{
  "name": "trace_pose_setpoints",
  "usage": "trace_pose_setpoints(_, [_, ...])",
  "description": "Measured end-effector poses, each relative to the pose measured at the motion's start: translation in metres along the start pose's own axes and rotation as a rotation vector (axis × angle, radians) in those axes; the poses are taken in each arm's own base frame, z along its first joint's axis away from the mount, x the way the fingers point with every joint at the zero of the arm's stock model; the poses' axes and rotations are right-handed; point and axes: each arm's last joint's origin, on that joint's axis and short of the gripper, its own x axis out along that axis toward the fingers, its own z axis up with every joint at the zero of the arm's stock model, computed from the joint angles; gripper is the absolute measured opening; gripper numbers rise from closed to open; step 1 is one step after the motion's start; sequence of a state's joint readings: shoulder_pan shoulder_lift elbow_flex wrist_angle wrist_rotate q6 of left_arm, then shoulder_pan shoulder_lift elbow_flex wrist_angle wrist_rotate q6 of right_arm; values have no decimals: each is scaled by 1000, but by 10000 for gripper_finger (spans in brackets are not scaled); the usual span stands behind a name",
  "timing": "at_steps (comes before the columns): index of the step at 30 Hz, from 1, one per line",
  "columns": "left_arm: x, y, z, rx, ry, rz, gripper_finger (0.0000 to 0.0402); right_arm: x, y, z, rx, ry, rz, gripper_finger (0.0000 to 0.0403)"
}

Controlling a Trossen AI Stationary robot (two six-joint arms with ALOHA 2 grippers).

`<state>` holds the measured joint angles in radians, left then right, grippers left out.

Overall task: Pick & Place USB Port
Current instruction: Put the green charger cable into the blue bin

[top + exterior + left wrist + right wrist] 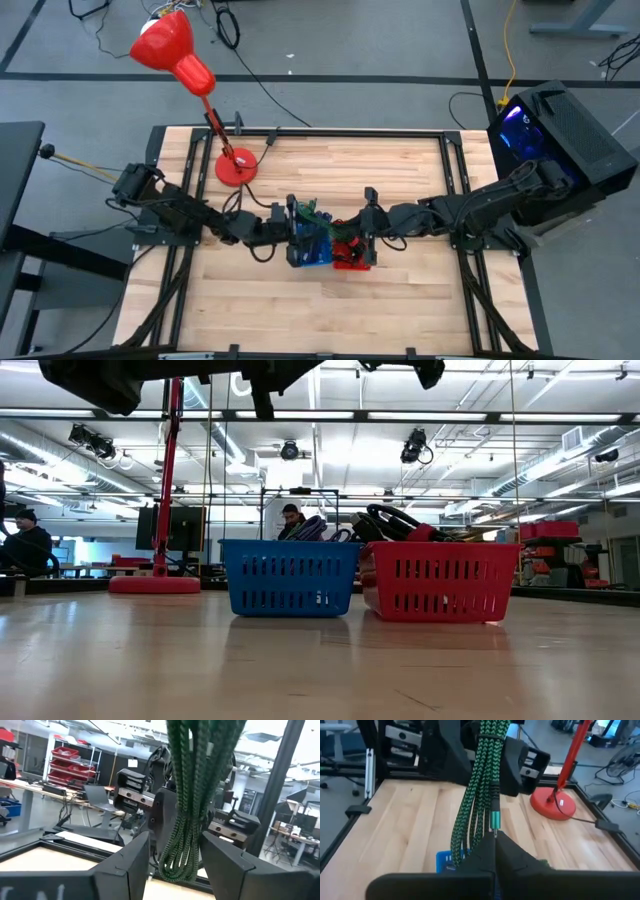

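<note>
Desk (pixel 400 300) holds a blue basket (pixel 311 247) and a red basket (pixel 351 254) side by side. Right gripper is clamped on a green cable (pixel 192 795) above the blue basket. Left gripper is part open beside it. Dropping it is left.

High cam looking straight down over worktop (pixel 300 300); low cam sitting at surface level; both sharing blue basket (pixel 289 577), wrist cams hovering close above it.
</note>
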<state>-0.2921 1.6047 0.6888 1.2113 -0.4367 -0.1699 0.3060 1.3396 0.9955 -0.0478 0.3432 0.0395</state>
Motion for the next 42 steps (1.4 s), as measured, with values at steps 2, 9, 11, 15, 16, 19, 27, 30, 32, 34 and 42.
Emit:
trace_pose_setpoints(2, [1, 2, 2, -1, -14, 6, 177, 1, 0, 0, 2, -5, 2, 0])
trace_pose_setpoints(9, [1, 3, 10, 44, -99, -5, 177, 4, 2, -3, -3, 15, 14, 0])
trace_pose_setpoints(11, [1, 2, 11, 45, -105, -5, 174, 4, 2, -3, 0, 10, 22, 0])
trace_pose_setpoints(15, [1, 3, 11, 49, -100, 4, 121, 6, 3, -4, -1, 16, 21, 0])
trace_pose_setpoints(16, [1, 3, 10, 50, -97, 4, 95, 6, 3, -4, -1, 16, 18, 0])
trace_pose_setpoints(19, [1, 2, 10, 48, -94, 0, 28, 6, 2, -4, -2, 16, 17, 0])
trace_pose_setpoints(27, [1, 4, 9, 44, -93, 52, 28, 6, 2, -4, -12, 19, 13, 1])
trace_pose_setpoints(30, [1, 4, 9, 42, -91, 66, 28, 6, 2, -5, -31, 27, 13, 11])
trace_pose_setpoints(32, [1, 4, 7, 46, -76, 72, 28, 4, 2, -7, -44, 51, 14, 21])
trace_pose_setpoints(34, [0, 3, 5, 49, -54, 100, 28, 1, 1, -10, -56, 92, 26, 31])
trace_pose_setpoints(42, [-5, 1, -16, 25, 119, 204, 28, -28, -11, -12, -26, 193, -1, 64])
